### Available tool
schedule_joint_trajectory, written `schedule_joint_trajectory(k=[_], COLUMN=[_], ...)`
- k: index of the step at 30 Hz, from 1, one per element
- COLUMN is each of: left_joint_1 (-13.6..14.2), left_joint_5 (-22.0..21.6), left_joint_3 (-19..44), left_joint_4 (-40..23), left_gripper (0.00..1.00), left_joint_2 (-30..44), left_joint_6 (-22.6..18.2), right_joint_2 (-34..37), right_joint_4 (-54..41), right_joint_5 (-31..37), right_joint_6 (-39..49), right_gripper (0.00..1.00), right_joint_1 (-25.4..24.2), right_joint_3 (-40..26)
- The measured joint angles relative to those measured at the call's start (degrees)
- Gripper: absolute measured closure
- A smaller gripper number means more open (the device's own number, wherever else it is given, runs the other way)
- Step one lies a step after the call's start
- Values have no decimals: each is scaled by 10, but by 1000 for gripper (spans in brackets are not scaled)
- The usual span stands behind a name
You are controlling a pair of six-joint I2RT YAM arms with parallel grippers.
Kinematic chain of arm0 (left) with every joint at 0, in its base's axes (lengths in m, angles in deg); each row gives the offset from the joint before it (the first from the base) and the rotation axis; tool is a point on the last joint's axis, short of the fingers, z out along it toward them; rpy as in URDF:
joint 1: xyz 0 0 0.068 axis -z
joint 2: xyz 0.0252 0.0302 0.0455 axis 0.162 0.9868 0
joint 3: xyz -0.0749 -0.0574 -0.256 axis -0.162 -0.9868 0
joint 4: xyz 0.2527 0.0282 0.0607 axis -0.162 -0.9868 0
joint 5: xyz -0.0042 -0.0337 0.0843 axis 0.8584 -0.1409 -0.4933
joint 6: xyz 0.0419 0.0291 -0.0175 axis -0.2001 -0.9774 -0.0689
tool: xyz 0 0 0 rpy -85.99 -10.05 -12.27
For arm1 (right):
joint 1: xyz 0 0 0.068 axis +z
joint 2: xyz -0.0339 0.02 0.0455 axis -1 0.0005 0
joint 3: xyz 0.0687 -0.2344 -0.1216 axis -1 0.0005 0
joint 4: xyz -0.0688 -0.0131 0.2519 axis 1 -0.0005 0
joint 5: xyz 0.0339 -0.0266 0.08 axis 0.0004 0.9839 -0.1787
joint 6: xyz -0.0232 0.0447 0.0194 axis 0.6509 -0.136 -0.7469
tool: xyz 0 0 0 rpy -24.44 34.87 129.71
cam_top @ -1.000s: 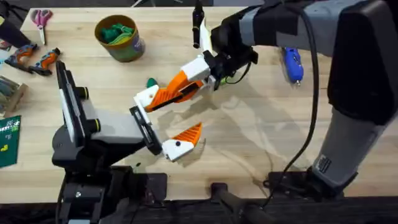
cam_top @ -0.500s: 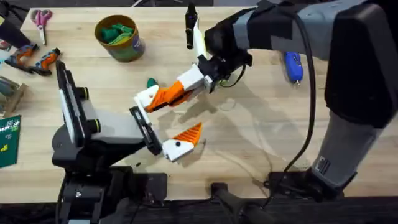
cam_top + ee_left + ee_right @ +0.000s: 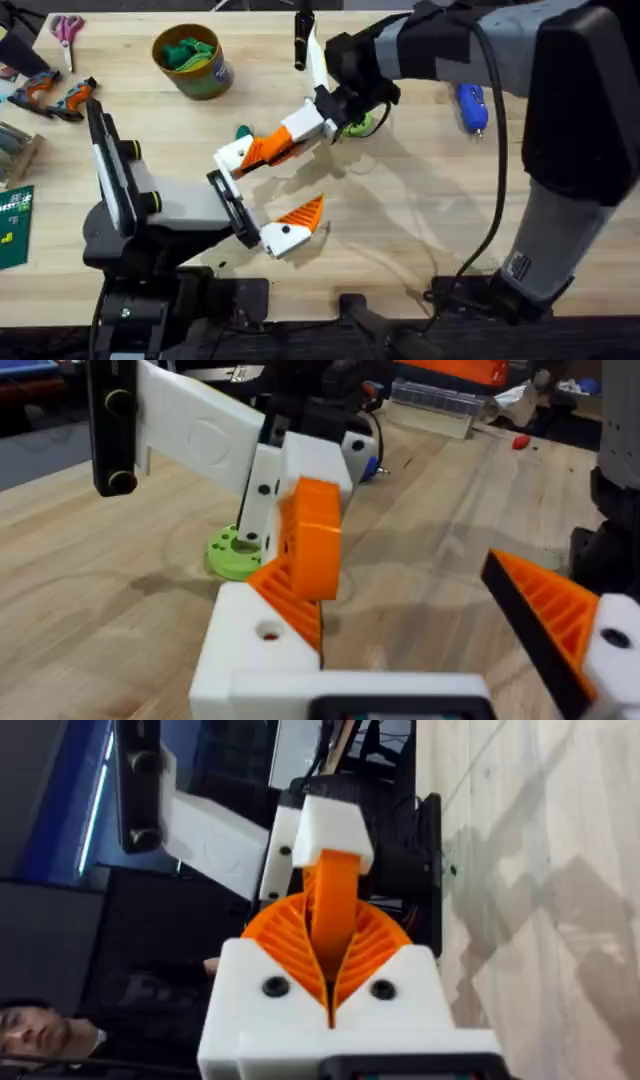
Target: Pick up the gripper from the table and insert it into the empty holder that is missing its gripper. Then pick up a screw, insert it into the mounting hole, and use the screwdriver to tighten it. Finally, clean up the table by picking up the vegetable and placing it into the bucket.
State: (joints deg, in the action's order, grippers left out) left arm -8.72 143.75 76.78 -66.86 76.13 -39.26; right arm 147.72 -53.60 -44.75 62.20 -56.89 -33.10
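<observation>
1. The right hand is clamped on the orange gripper tip and holds it against the bare white holder, above the surface. That holder is the upper finger of the left hand.
2. The left hand's fingers stand well apart. Its lower finger already carries its own orange wedge.
3. We think the main risk is misalignment. The tip meets the holder's slanted top at an angle, so a push along the wrong line could jam it or skew it in the right hand's pads.
4. Too hard a push could also shift the left arm and move the holder off line.
5. If the right hand lets go before the tip is seated, the piece would likely drop to the surface beside the dark green vegetable.
6. We cannot tell how far the tip is seated. In the left wrist view the orange of the pads and of the tip run together.
7. The holder's mounting hole shows in the left wrist view, but we cannot make out any screw on the surface.
8. The blue screwdriver lies partly behind the right arm, well apart from the work. The bucket sits at the far left with green items inside.
</observation>
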Motion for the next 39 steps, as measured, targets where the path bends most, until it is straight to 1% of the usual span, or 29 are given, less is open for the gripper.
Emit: schedule_joint_trajectory(k=[5,10,29,34,39], left_joint_1=[-2,-2,-5,-5,-5], left_joint_5=[-6,-8,-9,-10,-10], left_joint_3=[0,0,0,0,0], left_joint_4=[0,0,0,0,0], left_gripper=[15,15,15,15,15], left_joint_2=[0,0,0,0,0], left_joint_6=[0,0,0,0,0], right_joint_2=[0,0,0,0,0], right_joint_4=[60,66,81,81,79], right_joint_5=[-1,-2,-2,-2,-2], right_joint_6=[-63,-95,-124,-126,-126], right_gripper=[989,990,990,949,938], right_joint_1=[1,4,7,7,7], right_joint_3=[0,0,0,0,0])
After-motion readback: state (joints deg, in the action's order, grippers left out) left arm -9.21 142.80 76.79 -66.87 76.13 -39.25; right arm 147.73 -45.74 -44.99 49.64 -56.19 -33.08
